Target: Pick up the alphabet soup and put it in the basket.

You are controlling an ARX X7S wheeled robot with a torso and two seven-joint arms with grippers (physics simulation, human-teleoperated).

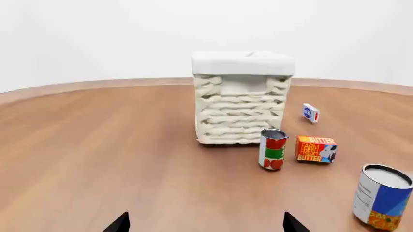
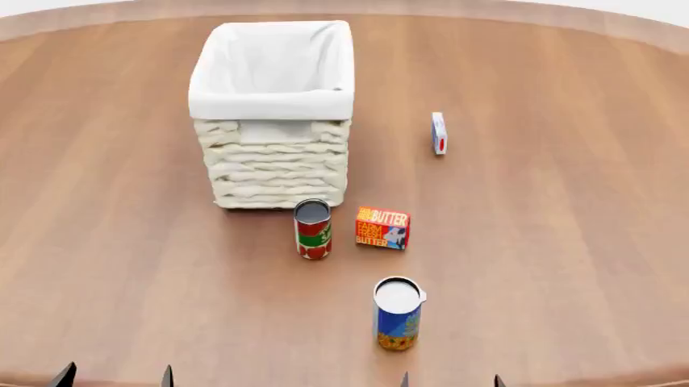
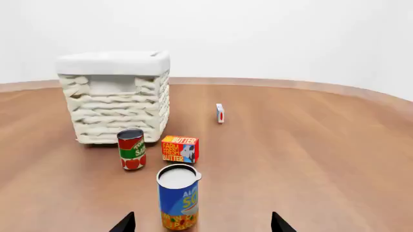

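The alphabet soup (image 2: pixel 398 314) is standing upright at the near edge of the table (image 2: pixel 560 242), well short of the basket (image 2: pixel 276 113). Both grippers, left (image 1: pixel 205 223) and right (image 3: pixel 202 223), are hanging wide apart, holding nothing.

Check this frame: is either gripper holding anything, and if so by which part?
Nothing is held. The left gripper and right gripper are both open with nothing between their fingertips. The alphabet soup stands untouched on the table, in front of the right gripper.
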